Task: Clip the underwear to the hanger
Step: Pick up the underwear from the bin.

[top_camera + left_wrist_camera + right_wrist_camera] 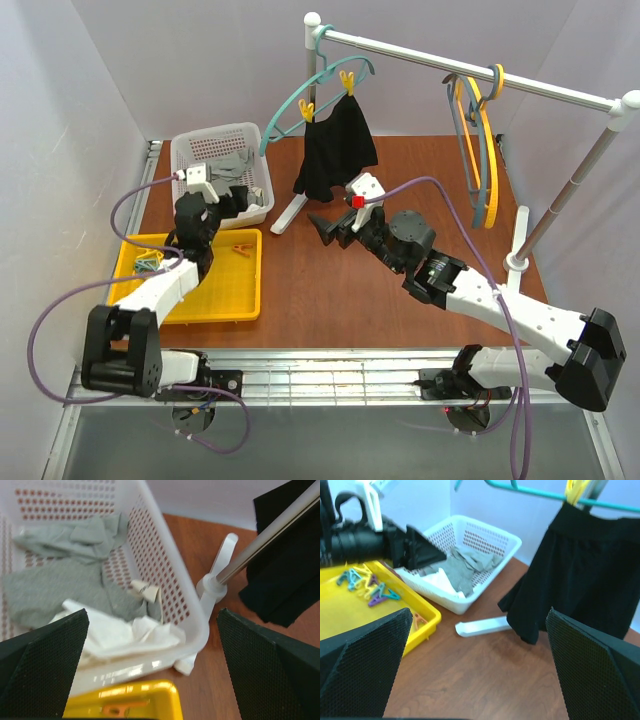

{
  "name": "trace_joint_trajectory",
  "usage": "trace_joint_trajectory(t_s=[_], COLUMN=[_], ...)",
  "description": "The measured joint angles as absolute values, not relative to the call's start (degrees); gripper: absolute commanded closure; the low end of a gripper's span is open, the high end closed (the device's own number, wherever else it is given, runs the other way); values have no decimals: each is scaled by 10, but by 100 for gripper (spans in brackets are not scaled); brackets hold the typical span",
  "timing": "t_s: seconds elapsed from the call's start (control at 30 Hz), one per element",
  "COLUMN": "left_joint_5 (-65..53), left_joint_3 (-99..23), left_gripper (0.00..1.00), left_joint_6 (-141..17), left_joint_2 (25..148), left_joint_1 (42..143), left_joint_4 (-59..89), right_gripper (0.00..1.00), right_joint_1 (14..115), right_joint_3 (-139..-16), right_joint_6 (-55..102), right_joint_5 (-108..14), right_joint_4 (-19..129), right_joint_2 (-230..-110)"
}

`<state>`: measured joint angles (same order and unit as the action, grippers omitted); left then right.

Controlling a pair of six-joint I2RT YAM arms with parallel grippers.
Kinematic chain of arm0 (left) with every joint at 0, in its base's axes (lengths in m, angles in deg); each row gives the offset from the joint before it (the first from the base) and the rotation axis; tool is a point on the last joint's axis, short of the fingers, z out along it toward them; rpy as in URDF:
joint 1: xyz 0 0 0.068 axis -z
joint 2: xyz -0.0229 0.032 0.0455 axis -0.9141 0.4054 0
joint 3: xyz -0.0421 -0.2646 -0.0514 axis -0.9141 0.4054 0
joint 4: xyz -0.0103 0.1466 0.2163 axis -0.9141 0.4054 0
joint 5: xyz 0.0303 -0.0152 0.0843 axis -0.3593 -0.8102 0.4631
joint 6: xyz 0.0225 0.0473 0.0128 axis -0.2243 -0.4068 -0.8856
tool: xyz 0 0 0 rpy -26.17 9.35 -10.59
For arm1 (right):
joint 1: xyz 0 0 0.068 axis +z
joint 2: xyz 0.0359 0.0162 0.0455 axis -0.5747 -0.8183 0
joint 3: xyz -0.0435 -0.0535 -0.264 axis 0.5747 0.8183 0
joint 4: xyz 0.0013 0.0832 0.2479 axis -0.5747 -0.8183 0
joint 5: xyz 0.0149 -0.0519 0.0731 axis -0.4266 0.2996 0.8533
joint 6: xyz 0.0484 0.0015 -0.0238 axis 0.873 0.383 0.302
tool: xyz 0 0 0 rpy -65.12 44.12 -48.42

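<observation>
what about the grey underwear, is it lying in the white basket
Yes, the grey underwear lies crumpled inside the white basket, beside white cloth.

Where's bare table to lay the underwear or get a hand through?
Bare wood between the yellow tray and the right arm; more at the back, between the black garment and the yellow hanger. Left side is crowded: basket, tray, left gripper over the basket.

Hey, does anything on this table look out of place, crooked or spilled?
Nothing is spilled or broken. Only the teal hanger at the left end of the rail looks crooked: it seems to hang tilted, the end nearer the white basket lower, with the black garment clipped on. The clothes in that basket lie crumpled.
</observation>
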<state>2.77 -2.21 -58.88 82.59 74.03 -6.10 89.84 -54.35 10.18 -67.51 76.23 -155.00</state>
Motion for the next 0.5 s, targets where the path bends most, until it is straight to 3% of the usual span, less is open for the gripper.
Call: trace_joint_trajectory(t_s=[0.2, 0.5], left_joint_5=[-6, 34], left_joint_3=[-60, -373], left_gripper=[6, 10], left_joint_6=[-611, -647], left_joint_2=[905, 1185], left_joint_1=[739, 700], left_joint_4=[-129, -33], right_gripper=[1, 1], right_joint_1=[898, 893], right_joint_3=[-523, -450], right_joint_6=[101, 101], right_joint_5=[-713, -750], right_joint_4=[752, 753], right_joint_2=[-1541, -1481])
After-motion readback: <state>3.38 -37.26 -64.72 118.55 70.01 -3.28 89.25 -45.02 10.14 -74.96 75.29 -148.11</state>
